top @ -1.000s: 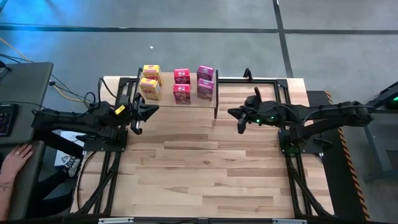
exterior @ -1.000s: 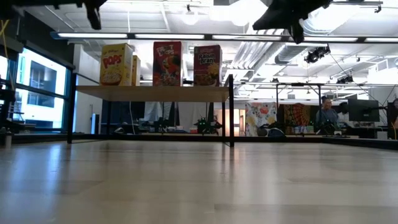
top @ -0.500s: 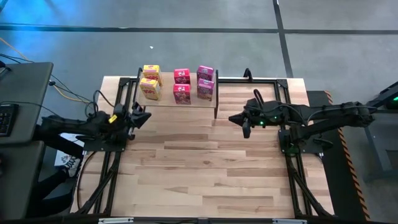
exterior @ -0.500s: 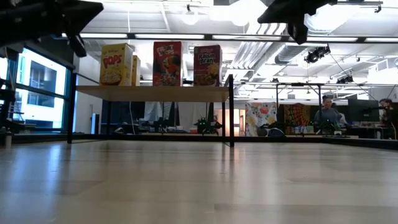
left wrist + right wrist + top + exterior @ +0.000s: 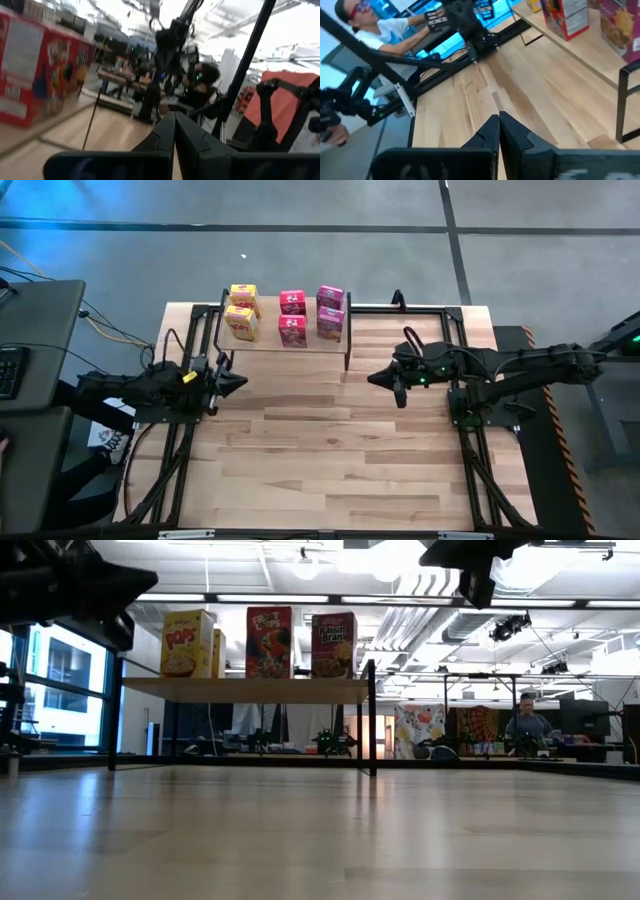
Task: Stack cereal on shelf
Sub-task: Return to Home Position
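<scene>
Pale wood tops the shelf (image 5: 268,332), which stands on thin black legs at the far edge of the table (image 5: 330,450). All six boxes are upright on it, in three pairs, each pair one box behind the other. The yellow cereal boxes (image 5: 240,323) take the end on the left arm's side. The red-pink cereal boxes (image 5: 292,331) fill the middle and the purple ones the other end, two of each. Seen level across the table, their printed fronts line up along the plank's near edge.

The left tool (image 5: 238,380) hangs over the table just in front of the shelf's yellow end, clear of it. Its two fingers are pressed together, as its own wrist view shows. The right tool (image 5: 370,378) hangs over the table beside the shelf's purple end, a little out from the black leg, with its fingers likewise closed against each other. Both tools point inward, toward one another, well apart across the bare boards.

A person (image 5: 375,35) in a white top sits beyond the left arm's side of the table.
</scene>
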Motion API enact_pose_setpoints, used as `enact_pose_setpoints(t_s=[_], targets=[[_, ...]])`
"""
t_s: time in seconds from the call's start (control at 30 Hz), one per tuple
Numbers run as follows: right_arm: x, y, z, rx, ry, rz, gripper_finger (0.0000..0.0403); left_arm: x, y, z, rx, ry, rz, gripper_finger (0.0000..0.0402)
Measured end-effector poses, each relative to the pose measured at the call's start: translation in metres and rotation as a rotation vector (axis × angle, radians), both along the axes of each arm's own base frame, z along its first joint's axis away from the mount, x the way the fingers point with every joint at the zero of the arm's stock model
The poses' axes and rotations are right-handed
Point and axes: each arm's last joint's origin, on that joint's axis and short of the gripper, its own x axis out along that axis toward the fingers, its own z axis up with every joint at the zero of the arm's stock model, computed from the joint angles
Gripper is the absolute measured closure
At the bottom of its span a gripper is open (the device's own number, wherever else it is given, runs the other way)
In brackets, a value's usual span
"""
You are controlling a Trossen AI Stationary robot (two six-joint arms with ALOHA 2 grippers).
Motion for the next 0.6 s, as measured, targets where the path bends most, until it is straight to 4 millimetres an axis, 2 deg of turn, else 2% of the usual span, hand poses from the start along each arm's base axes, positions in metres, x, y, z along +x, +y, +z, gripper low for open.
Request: enact_pose_setpoints(t_s=[0.17,0.3,0.53,0.6], targets=[[-0.002,0.001,0.001,-0.058,-0.003,0.064,0.0403,0.001,0.001,-0.012,-0.039,0.122,0.026,0.0401],[-0.012,0.002,0.007,-0.057,-0.022,0.124,0.0403,0.001,0.002,-0.013,-0.075,0.132,0.048,0.0401],[-0.053,0.002,0.022,-0.116,-0.089,0.156,0.0403,0.001,0.003,-0.017,-0.082,0.166,0.105,0.0401],[-0.066,0.002,0.02,-0.14,-0.142,0.17,0.0403,0.001,0.003,-0.017,-0.054,0.172,0.113,0.0401]])
